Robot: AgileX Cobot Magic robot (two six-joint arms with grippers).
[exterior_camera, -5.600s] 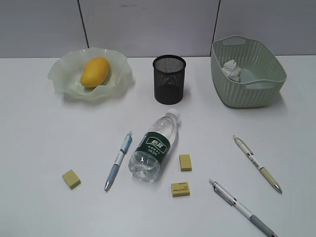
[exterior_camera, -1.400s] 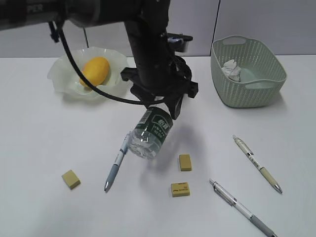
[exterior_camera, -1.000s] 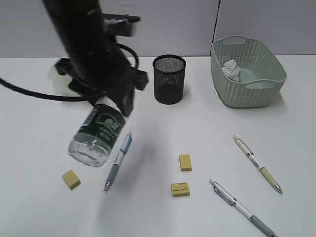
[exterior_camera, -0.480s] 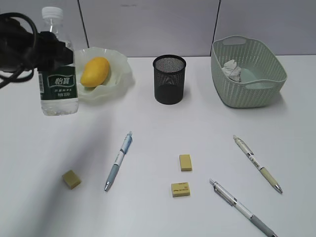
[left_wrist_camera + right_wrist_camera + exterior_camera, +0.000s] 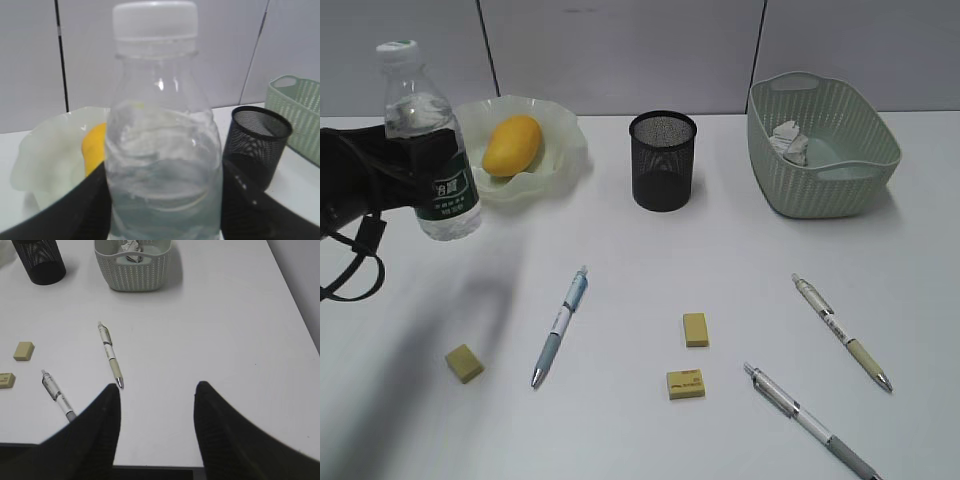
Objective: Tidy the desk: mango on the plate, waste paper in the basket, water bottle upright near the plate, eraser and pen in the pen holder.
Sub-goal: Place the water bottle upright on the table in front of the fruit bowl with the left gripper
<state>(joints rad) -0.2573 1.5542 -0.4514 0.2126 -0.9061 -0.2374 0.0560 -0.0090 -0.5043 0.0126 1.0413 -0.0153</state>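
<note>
Left tool (image 5: 165,210) clamped on water bottle (image 5: 428,150), near-upright, off the bench at 9 o'clock of plate (image 5: 520,150). Right tool (image 5: 157,415) apart, empty. Risk: tilted release topples it onto the mango (image 5: 512,145).

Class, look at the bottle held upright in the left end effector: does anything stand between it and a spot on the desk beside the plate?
Nothing visible does. The bottle hangs just left of the plate, and the desk below it is bare; the nearest eraser and pen lie well forward.
</note>
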